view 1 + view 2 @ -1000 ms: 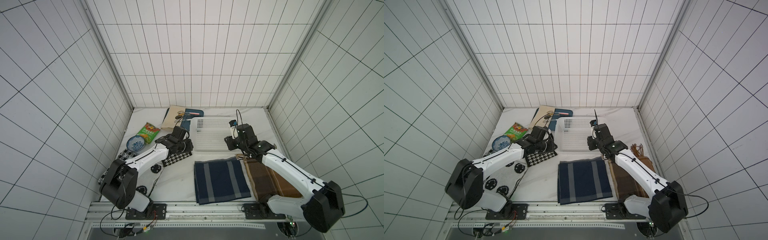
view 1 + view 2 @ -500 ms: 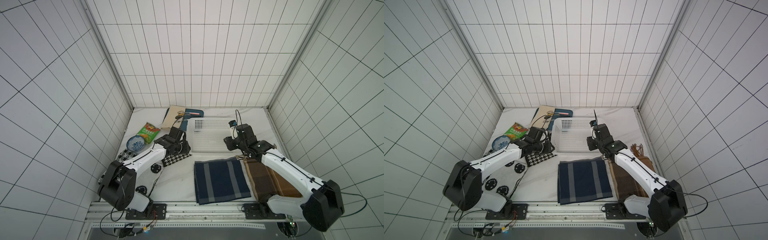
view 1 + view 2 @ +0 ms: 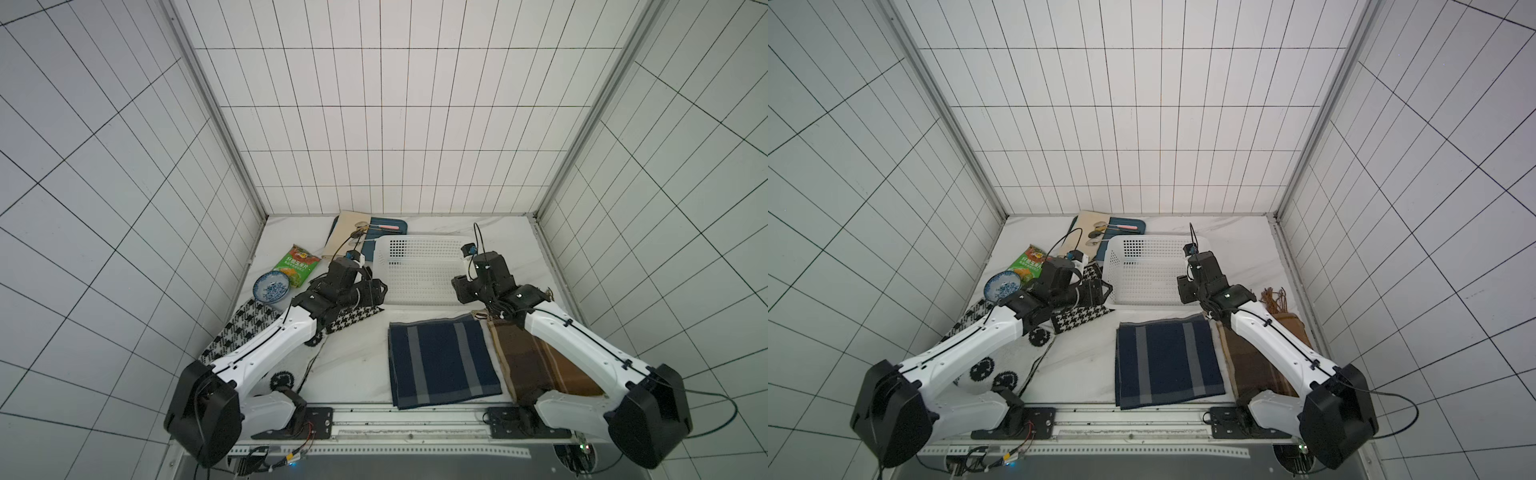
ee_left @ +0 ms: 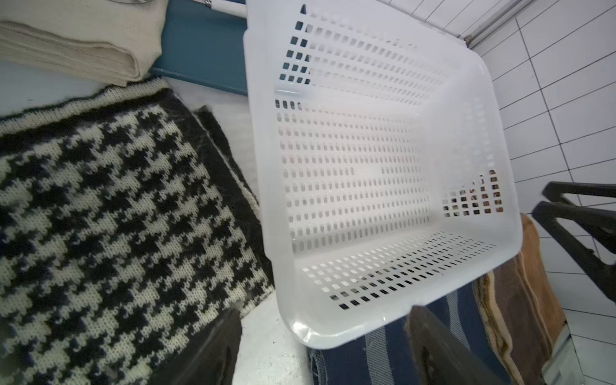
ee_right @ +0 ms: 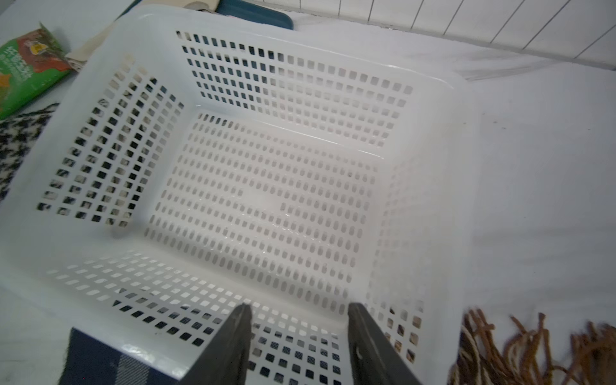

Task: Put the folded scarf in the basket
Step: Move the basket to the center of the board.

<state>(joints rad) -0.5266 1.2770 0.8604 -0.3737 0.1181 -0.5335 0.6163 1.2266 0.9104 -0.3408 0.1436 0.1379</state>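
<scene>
folded navy grey-striped scarf [image 3: 442, 363] lies just robot-side of open, empty left fingers [image 4: 213, 353] and right fingers [image 5: 230, 346], about equally near.

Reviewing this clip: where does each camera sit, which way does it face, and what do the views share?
Both top views: high over the front edge, looking down and back at the table; left arm and right arm show whole.
Left wrist: beside the basket, looking across the houndstooth scarf into it; own jaws show, apart.
Right wrist: over the basket's near rim, looking into it; own jaws show, apart.
Shared: all views show the basket and navy striped scarf.
</scene>
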